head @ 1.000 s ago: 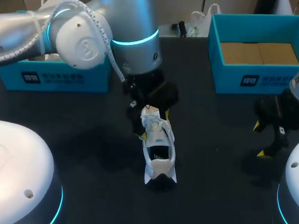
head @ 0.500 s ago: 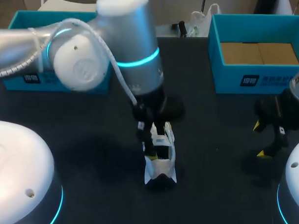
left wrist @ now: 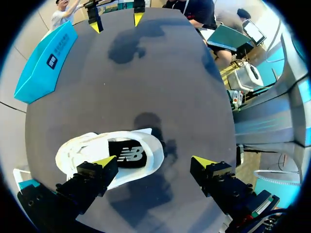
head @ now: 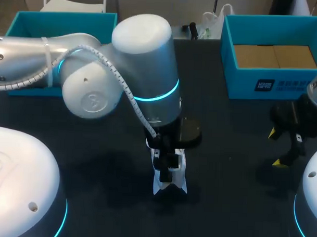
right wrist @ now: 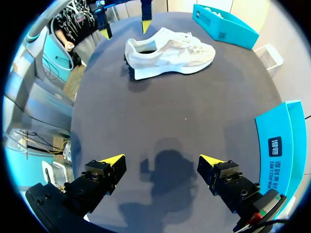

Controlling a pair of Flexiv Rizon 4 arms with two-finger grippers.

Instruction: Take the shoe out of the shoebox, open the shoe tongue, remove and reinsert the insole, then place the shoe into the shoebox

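While shoe (right wrist: 170, 53) rests on table (head: 229, 168), shoebox (head: 269, 86) shows cardboard (head: 275, 56)

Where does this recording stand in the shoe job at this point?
Done: the shoe lies on the table, outside the empty shoebox. In hand: the left gripper, open, hangs over the shoe's mouth, insole inside. Left: pulling and refitting the insole, then boxing the shoe. The right gripper is open.

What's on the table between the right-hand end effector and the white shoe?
Nothing. In the right wrist view, only bare dark table lies between the right end effector and the shoe.
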